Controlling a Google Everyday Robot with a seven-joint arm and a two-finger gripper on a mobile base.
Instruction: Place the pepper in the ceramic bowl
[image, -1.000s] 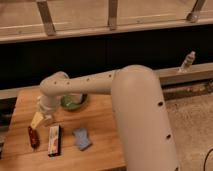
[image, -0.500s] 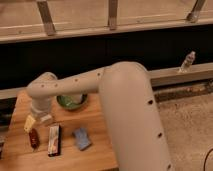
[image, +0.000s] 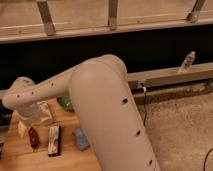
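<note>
The tool (image: 33, 121) is held wide open just above the pepper (image: 33, 138), which is lying on the surface (image: 17, 156) at the left, probably so that it can be enclosed; the ceramic bowl (image: 64, 103) is seen farther back, partly hidden by the arm (image: 100, 100)

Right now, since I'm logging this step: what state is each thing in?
tool: open, empty, hanging just left of the pepper.
pepper: lying on the table, not held.
ceramic bowl: on the table, mostly hidden behind the arm.
packet: lying flat beside the pepper.
bottle: standing upright on the ledge.
</note>
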